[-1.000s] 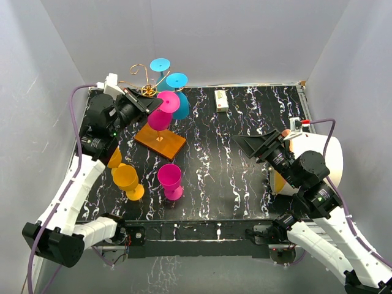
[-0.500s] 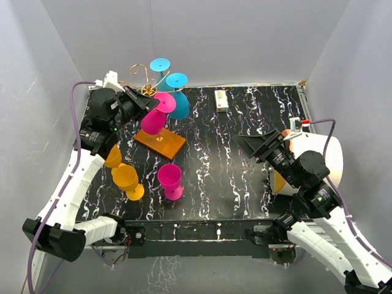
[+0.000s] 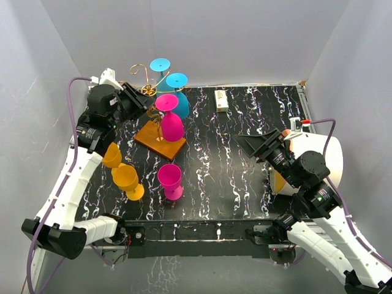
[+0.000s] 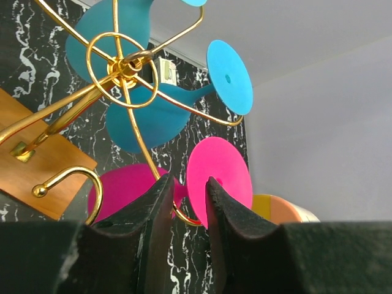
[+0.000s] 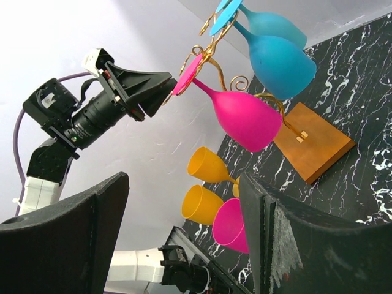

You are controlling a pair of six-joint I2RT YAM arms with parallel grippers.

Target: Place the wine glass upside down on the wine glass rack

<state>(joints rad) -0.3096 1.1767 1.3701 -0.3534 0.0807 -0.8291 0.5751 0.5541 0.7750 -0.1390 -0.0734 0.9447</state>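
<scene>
Left arm raised over the far-left table (image 3: 245,110). Left gripper (image 3: 144,103) level with the rack top, jaws slightly parted, gripping nothing. Pink wine glass (image 3: 172,127) hangs from the wine glass rack (image 3: 160,141), axis vertical, foot up, bowl down. A second ago it sat tilted in clenched jaws. Right gripper (image 3: 247,143) wide, empty, unmoved.

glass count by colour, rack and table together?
Blue glasses: 2
Pink glasses: 2
Yellow glasses: 2
Total: 6
</scene>
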